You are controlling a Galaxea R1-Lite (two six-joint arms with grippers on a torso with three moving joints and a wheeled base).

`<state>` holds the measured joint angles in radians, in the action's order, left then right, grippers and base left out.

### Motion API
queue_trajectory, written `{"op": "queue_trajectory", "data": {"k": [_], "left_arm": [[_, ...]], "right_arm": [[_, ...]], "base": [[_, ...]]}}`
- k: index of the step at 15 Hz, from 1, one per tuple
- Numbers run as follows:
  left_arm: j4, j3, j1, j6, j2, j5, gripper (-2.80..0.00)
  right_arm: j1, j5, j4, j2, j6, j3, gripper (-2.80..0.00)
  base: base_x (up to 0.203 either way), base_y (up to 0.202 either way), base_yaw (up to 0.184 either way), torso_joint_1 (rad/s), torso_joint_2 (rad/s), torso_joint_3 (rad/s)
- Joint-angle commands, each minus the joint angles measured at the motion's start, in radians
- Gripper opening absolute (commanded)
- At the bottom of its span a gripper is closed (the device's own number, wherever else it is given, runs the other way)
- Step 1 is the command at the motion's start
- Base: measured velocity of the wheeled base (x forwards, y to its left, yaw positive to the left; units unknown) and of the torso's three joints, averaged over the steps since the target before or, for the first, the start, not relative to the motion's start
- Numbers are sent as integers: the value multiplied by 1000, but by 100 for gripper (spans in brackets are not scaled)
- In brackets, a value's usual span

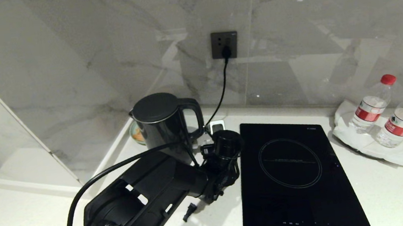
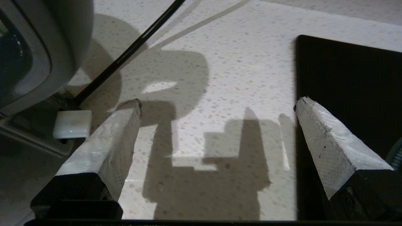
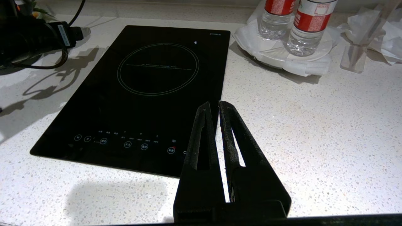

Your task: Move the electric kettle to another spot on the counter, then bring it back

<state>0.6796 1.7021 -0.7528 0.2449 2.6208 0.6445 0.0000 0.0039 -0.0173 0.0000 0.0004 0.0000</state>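
Left hand (image 2: 216, 103) open, electric kettle (image 1: 163, 126) half-hidden

Head cam high, facing wall, wrist cams low over counter (image 2: 238, 62), all share hob (image 1: 292, 178)

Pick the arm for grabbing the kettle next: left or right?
Left. The left gripper is open beside the electric kettle, near its handle. The right gripper is shut, out by the hob, far from it.
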Motion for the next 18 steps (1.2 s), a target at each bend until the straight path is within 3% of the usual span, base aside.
{"op": "queue_trajectory", "data": {"k": [1, 18], "left_arm": [[3, 4, 16, 1, 14, 3, 0], [-2, 4, 26, 1, 50, 4, 0]], "right_arm": [[0, 1, 0, 1, 1, 0, -280], [0, 1, -1, 1, 1, 0, -280]], "base": [[0, 0, 0, 0, 0, 0], [0, 0, 0, 0, 0, 0]]}}
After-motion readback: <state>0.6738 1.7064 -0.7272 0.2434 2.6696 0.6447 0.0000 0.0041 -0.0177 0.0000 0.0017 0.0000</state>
